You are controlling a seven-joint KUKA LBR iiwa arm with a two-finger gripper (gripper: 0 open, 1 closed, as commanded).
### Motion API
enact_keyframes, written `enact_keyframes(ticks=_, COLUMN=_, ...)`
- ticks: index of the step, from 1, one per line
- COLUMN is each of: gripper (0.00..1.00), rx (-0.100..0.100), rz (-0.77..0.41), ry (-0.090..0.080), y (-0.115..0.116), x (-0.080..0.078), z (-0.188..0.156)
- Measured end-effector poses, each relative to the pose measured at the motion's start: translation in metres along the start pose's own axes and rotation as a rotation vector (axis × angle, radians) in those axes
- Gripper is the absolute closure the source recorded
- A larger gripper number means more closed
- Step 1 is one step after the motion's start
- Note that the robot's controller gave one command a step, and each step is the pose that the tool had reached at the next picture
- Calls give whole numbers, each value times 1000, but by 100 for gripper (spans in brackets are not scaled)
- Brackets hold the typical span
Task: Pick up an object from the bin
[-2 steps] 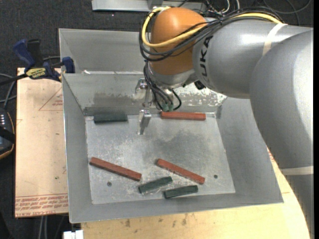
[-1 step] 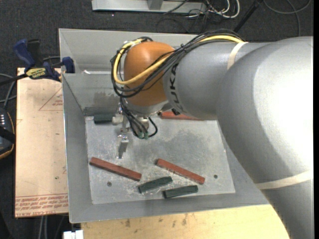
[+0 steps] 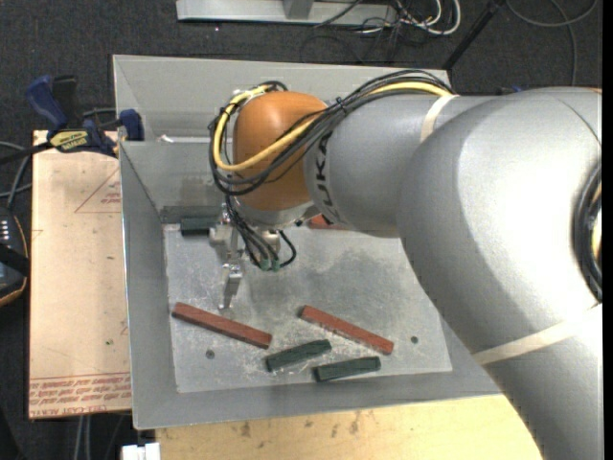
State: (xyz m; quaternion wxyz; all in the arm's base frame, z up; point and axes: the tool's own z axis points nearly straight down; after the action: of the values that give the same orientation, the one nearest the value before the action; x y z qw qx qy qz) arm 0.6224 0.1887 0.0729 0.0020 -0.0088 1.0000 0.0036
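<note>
Over by the bin's (image 3: 144,209) front edge, a dark green stick (image 3: 298,355) and a second green stick (image 3: 347,368) are lying close together, with a reddish-brown bar (image 3: 346,329) slanting just behind them. Another dark piece (image 3: 196,225) is sitting near the back left corner. Outside, cables (image 3: 412,8) are trailing over dark carpet (image 3: 96,17).

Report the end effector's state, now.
End effector: open or closed cannot be told. It is over the bin floor, just above the left red-brown stick.
</note>
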Motion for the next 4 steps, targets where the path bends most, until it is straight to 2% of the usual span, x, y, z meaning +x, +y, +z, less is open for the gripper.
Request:
enact_keyframes(ticks=1, gripper=0, rx=8, rz=-55, ry=10, y=-16, x=46, z=-32)
enact_keyframes(ticks=2, gripper=0, rx=4, rz=-78, ry=9, y=-51, x=61, z=-66)
enact_keyframes(ticks=3, gripper=0, rx=10, rz=-130, ry=2, y=-32, x=82, z=-62)
enact_keyframes(ticks=4, gripper=0, rx=7, rz=-162, ry=3, y=-15, x=91, z=-58)
